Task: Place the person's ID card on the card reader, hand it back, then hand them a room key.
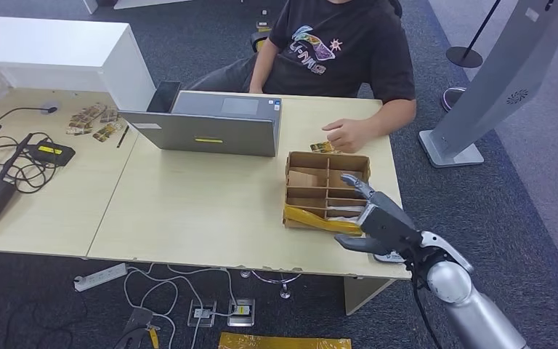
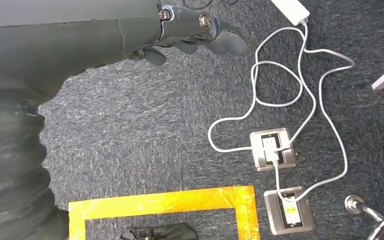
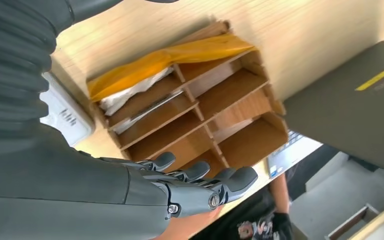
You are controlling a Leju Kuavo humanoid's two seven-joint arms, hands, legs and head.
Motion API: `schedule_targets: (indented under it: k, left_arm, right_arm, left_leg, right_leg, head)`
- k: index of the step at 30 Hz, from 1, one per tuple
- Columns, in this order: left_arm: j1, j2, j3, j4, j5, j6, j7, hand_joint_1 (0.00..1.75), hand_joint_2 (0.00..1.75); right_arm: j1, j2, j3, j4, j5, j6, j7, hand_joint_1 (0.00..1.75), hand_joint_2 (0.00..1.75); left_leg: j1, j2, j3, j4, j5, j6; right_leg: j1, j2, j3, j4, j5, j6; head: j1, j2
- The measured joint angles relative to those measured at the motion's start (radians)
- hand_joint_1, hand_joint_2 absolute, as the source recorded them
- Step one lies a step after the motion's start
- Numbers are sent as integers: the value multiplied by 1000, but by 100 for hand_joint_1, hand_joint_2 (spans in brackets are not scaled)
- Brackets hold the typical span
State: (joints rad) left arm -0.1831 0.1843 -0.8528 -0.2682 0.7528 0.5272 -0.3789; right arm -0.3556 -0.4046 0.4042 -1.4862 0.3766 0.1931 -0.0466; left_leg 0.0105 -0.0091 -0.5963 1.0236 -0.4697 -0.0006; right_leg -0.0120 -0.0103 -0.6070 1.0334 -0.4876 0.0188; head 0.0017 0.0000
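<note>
- The card (image 1: 322,147) lies flat on the table (image 1: 203,211) near the far right corner, a small yellowish piece just beyond the far wall of the box (image 1: 327,190); the person's hand (image 1: 347,134) rests on the table touching or just beside it, which one cannot be told.
- The box is open-topped brown cardboard split into compartments, standing near the table's right edge; yellow tape (image 1: 320,220) runs along its near wall, and white material (image 3: 130,92) sits in the compartment under that tape.
- The right hand (image 1: 378,218) hovers over the box's near right corner, fingers stretched out and apart, holding nothing; the right wrist view shows the fingertips (image 3: 240,177) spread above the compartments.
- A white reader (image 3: 65,115) lies flat on the table beside the box's near right corner, mostly hidden under the hand in the head view.
- The left hand (image 2: 195,32) hangs above grey carpet, fingers open and stretched out and holding nothing.
- An open grey laptop (image 1: 211,123) sits at the far edge, left of the box.
- The person (image 1: 338,51) sits behind the far edge in a dark printed shirt.
- Black cables and devices (image 1: 14,163) lie at the left end.
</note>
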Motion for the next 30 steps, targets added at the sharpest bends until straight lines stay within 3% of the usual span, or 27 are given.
schedule_targets:
  k: [6, 12, 30]
  left_arm:
    - [7, -2, 1, 0, 9, 15, -7, 0, 175]
    - [7, -5, 1, 0, -4, 20, -12, 0, 175]
    - [-10, -11, 1, -2, -29, 7, -10, 0, 175]
  right_arm:
    - [-9, -2, 25, 32, 362, -216, 28, 0, 175]
    - [-37, -1, 35, 80, 547, -348, 14, 0, 175]
    - [-98, 36, 66, 186, 608, -367, -2, 0, 175]
  left_leg:
    - [0, 0, 0, 0, 0, 0]
    - [0, 0, 0, 0, 0, 0]
    - [0, 0, 0, 0, 0, 0]
  right_leg:
    - [0, 0, 0, 0, 0, 0]
    - [0, 0, 0, 0, 0, 0]
    - [0, 0, 0, 0, 0, 0]
  head:
    - [0, 0]
    - [0, 0]
    - [0, 0]
